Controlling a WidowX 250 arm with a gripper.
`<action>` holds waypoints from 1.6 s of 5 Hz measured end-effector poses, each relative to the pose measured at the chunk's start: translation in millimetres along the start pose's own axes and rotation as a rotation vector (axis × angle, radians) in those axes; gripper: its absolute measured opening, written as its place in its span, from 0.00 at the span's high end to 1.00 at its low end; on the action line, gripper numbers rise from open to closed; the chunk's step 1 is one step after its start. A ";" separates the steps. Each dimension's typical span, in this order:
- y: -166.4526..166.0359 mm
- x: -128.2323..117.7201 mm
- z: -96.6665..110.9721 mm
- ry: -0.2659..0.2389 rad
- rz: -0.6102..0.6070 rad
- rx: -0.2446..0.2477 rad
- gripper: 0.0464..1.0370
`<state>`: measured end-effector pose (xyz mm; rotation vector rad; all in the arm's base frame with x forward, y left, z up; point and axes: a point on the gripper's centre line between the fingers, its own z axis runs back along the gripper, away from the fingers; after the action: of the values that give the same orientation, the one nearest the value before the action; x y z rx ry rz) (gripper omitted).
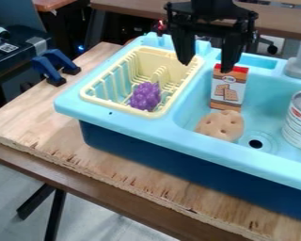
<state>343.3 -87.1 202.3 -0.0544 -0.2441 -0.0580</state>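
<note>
"What's that bright blue thing on the plywood worktop (115, 162)?"

"A toy sink unit (159, 136). There's a pale yellow dish rack (90, 100) set into one side, with a bunch of purple grapes (145, 96) in it."

"And the gripper (206, 67)?"

"Hanging at the back, where the rack's rim meets the basin. Its fingers are spread wide, with nothing held between them."

"What's it nearest to?"

"The cracker box (228, 89), from here. That's upright in the back of the basin, red top up, and one fingertip overlaps that top in my line of sight. Whether they touch, I can't tell. The other fingertip lines up with the rack's rim."

"So how would you handle it well?"

"I'd judge height and sideways position before any lowering. From this spot a finger could knock the box's top or catch the rim. To close on the box, I'd centre the fingers over it, come down straight on either side and squeeze gently, since a carton could crush or tip."

"Anything else close by?"

"The tan, dimpled cracker-like piece (221, 125), just in front of the box, near the drain hole (255, 144). The can (298, 120) is past the drain, away from the rack. I'd lift straight up, so nothing drags against that tan piece."
</note>
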 end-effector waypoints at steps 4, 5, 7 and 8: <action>-7.7 -5.7 -50.3 0.015 -0.028 0.011 0.04; -10.4 -4.0 -67.6 0.028 -0.056 0.030 0.04; -13.5 -9.1 -95.3 0.086 -0.073 0.065 0.04; -14.0 -12.6 -102.2 0.098 -0.075 0.086 0.04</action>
<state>354.7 -106.7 100.9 0.0435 -0.1499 -0.1240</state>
